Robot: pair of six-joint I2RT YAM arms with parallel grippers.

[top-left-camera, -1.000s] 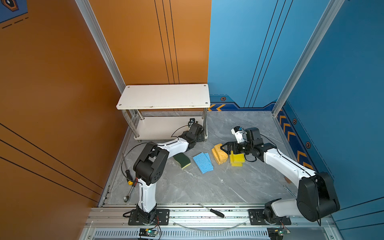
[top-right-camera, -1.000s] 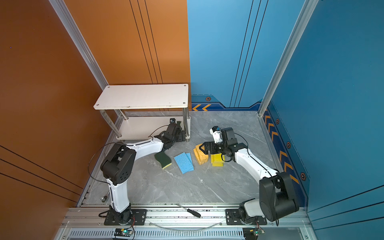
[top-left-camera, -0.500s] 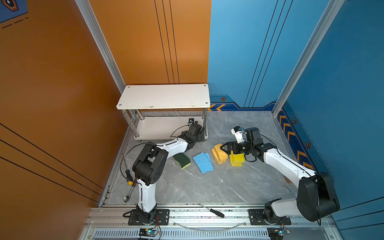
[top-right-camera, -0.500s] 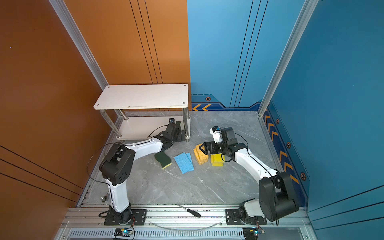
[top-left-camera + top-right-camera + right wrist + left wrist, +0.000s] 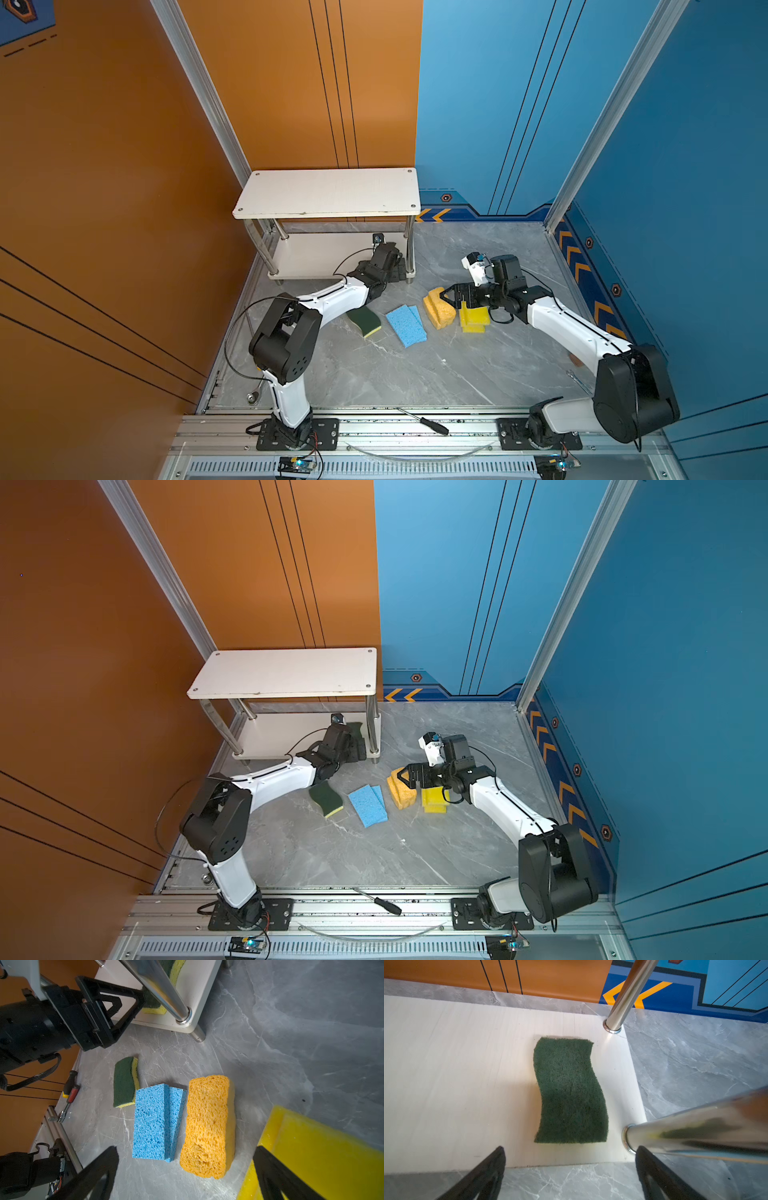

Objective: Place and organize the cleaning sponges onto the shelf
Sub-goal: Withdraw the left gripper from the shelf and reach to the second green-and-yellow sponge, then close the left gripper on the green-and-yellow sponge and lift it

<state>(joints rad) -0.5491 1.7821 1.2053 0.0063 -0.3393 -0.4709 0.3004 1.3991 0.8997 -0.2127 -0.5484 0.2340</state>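
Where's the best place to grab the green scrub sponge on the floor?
From above, pinch the green sponge across its short width at mid-length: it lies flat, scrub side up, long edges exposed. The blue sponges lie close by.

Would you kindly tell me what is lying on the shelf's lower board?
One green sponge lies flat near two chrome legs; the rest of the lower board is bare.

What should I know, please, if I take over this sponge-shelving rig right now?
Left tool: open, empty, in front of the shelf at its lower board.
Right tool: open, empty, over the orange sponges.
Done: one green sponge lies flat on the lower board.
Left: second green sponge, blue sponges, orange sponges and yellow stack, all on the table. The top board holds nothing.
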